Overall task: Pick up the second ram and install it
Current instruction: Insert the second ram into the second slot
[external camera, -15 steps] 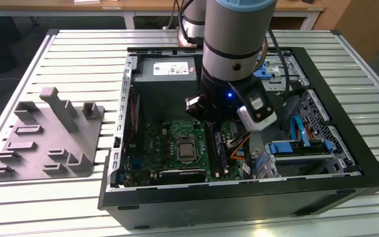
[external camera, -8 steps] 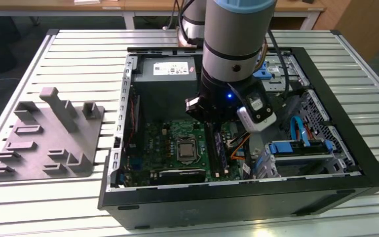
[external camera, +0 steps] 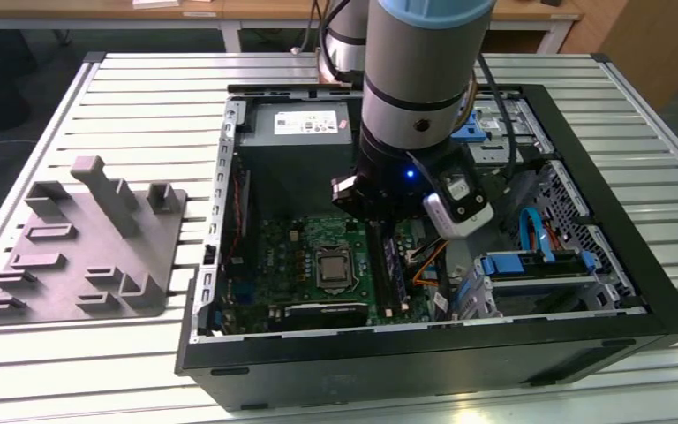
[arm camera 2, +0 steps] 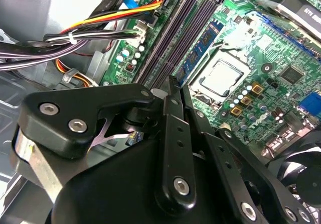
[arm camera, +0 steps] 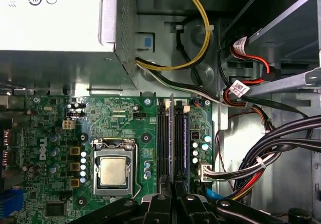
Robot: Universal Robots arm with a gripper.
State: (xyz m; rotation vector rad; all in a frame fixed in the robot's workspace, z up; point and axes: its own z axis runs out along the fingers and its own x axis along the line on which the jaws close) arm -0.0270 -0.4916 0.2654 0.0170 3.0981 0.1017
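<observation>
Between the claw's (arm camera: 171, 196) nearly closed fingers stands the second ram (arm camera: 171, 143), held edge-on directly above the memory slots (arm camera: 163, 143). To one side lies the CPU socket (arm camera: 113, 171). Risk, judged: slight tilt jams the stick on the slot latches.

**A robotics lab bench set up for computer assembly**

You were working in a lab or test workshop. The open computer case (external camera: 433, 265) lay on its side on a slatted aluminium table (external camera: 139, 106), the kind built from metal profiles. A grey plastic fixture tray (external camera: 86, 252) sat beside it on the exterior view's left. Behind the table you had wooden desks (external camera: 233, 11) and a dark floor. The robot arm (external camera: 422, 79) reached down into the case over the motherboard (arm camera: 120, 133).
</observation>
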